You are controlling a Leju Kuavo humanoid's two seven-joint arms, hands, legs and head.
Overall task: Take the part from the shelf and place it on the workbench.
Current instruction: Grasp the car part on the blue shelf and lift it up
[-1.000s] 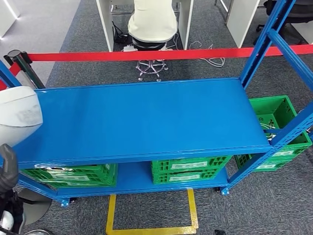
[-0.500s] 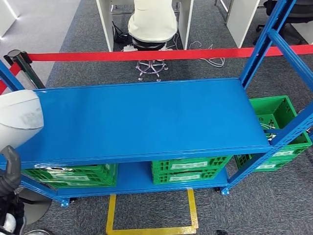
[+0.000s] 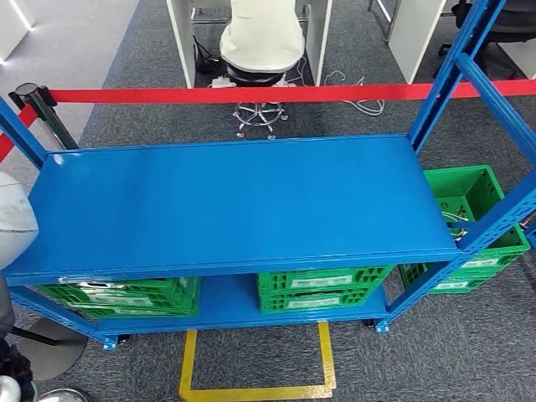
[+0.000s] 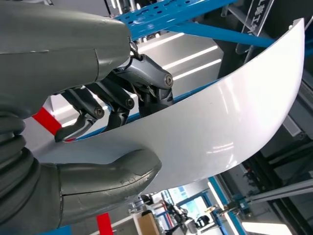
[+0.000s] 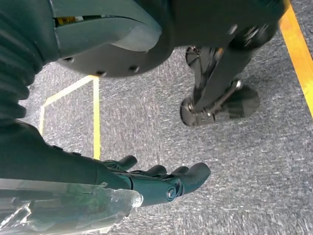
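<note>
Shelf (image 3: 240, 201), blue and flat-topped, spans the head view, with green crates (image 3: 322, 289) on its lower level; the white part (image 3: 12, 219) shows at the left edge. In the left wrist view, the left robot hand (image 4: 110, 142) grips that curved white part (image 4: 221, 127), thumb below and fingers (image 4: 122, 100) above. In the right wrist view, the right robot hand (image 5: 155, 181) hangs over grey carpet (image 5: 239, 166), fingers extended, holding nothing.
</note>
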